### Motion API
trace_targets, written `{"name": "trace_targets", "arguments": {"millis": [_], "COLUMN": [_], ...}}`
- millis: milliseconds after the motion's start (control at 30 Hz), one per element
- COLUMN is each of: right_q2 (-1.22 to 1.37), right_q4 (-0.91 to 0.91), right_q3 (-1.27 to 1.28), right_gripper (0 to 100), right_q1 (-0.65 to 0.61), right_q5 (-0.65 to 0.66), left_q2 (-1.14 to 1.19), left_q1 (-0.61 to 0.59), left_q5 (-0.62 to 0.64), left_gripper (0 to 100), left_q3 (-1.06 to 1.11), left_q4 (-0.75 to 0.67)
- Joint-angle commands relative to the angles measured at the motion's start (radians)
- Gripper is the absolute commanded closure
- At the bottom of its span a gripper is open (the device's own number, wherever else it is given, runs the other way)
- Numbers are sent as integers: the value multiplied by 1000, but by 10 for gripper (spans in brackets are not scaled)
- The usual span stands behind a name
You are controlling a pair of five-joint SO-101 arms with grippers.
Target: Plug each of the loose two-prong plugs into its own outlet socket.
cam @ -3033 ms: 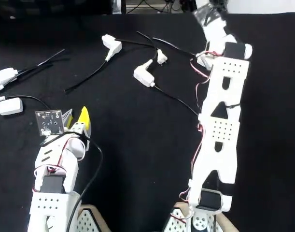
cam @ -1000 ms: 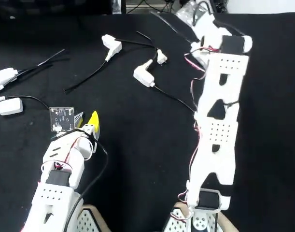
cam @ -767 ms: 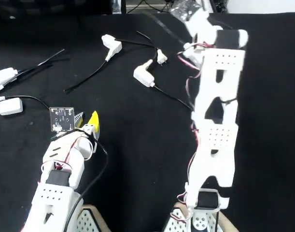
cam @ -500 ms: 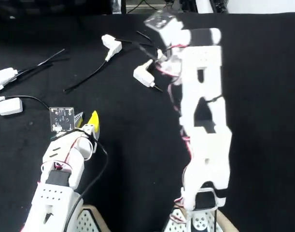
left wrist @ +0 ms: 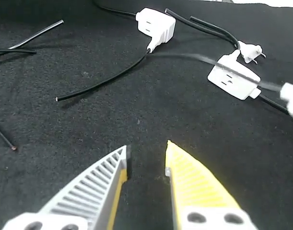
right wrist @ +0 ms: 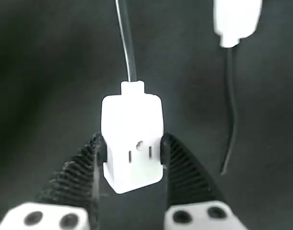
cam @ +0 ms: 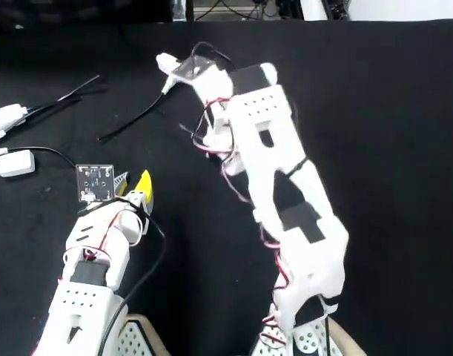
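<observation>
The outlet socket (right wrist: 132, 120) is smooth white plastic; the tablecloth (cam: 404, 111) is matt, fuzzy black fabric.

A socket (right wrist: 132, 143) sits clamped between the right jaws, its cord (right wrist: 127, 43) running straight on beyond their tips. Past those tips and off to one side, a second socket (right wrist: 237, 17) lies on the desk (cam: 404, 148), and its loose cord (right wrist: 230, 110) trails back toward the jaws. The left jaws stand apart above the desk. Far ahead of them lies the second socket. Nearer and off to the side is a third socket (left wrist: 232, 76), with a two-prong plug (left wrist: 249, 50) just behind it. Out to the left of the left jaws, by the desk's edge, lie a cabled block (cam: 7, 116) and, closer in, a nearer block (cam: 15, 163).
</observation>
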Motion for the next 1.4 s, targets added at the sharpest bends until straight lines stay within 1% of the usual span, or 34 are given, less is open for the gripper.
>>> {"name": "trace_targets", "arguments": {"millis": [0,100,233,433,600,767,900,967,1067,1133,1267,1367], "right_q2": [-113,-177,-289,-358,-358,-367,-367,-364,-364,-367,-367,-360], "right_q4": [-8,-95,-249,-493,-543,-543,-503,-451,-394,-381,-379,-377], "right_q3": [134,308,562,931,1087,1093,1029,980,914,877,794,757], "right_gripper": [986,986,986,984,984,983,982,943,844,806,800,799], "right_q1": [-66,-141,-222,-235,-235,-224,-203,-180,-115,-55,64,115], "right_q5": [-26,-60,-64,-55,-55,-57,-43,-12,14,61,152,224], "left_q2": [2,2,2,2,2,2,2,2,2,2,2,2], "left_q1": [5,5,5,5,5,5,5,5,5,5,5,5], "left_q5": [-5,-6,-8,-8,-8,-8,-8,-8,-8,-8,-9,-9], "left_gripper": [855,855,855,855,855,855,855,855,855,855,855,855], "left_q3": [13,13,13,13,13,13,13,13,13,13,13,13], "left_q4": [-25,-25,-25,-25,-26,-26,-26,-26,-26,-26,-26,-26]}}
